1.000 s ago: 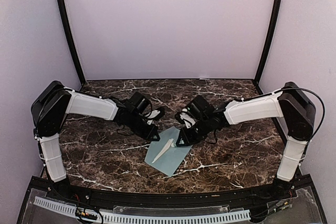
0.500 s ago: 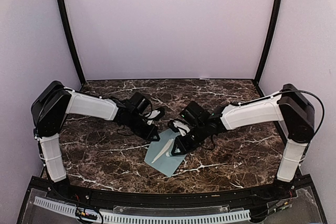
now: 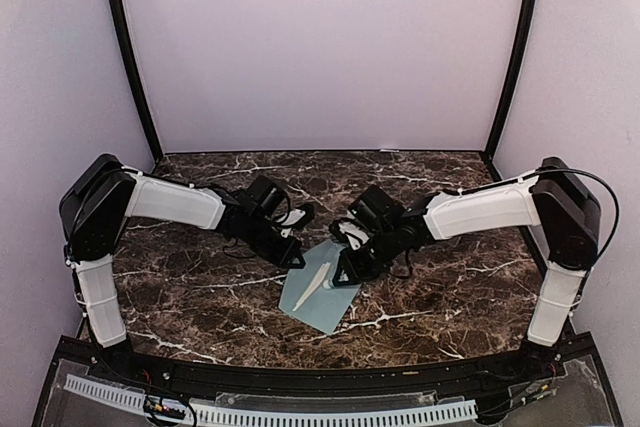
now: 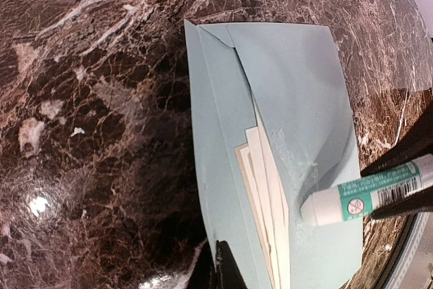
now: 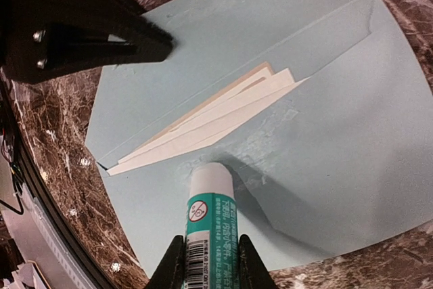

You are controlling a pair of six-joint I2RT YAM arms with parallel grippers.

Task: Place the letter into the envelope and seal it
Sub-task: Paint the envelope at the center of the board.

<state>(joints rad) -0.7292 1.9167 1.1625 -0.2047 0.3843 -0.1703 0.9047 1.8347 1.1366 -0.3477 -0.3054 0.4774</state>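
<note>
Dark brown marble-patterned desk (image 3: 200,287) fills the floor of a booth with plain pale lilac walls (image 3: 320,47). Near the middle of it lies the flat pale blue-grey paper envelope (image 4: 298,99), flap open and spread flat. A folded cream-white paper letter (image 4: 260,181) sits in the envelope's pocket; only a narrow, pointed strip of it shows at the mouth, the rest is hidden inside.

The right gripper (image 5: 208,258) is clamped around a white-and-green glue stick (image 5: 210,214). The stick's white tip touches the outside of the envelope's pocket, just beside the exposed strip of letter, and shiny smears mark the paper there. Its rear end is cut off by the right wrist view, and its label print is too small to read.

The left gripper (image 3: 295,259) has its jaws fully closed on nothing, its black tip down at the envelope's edge. From above, the envelope's far end shows between the grippers.
</note>
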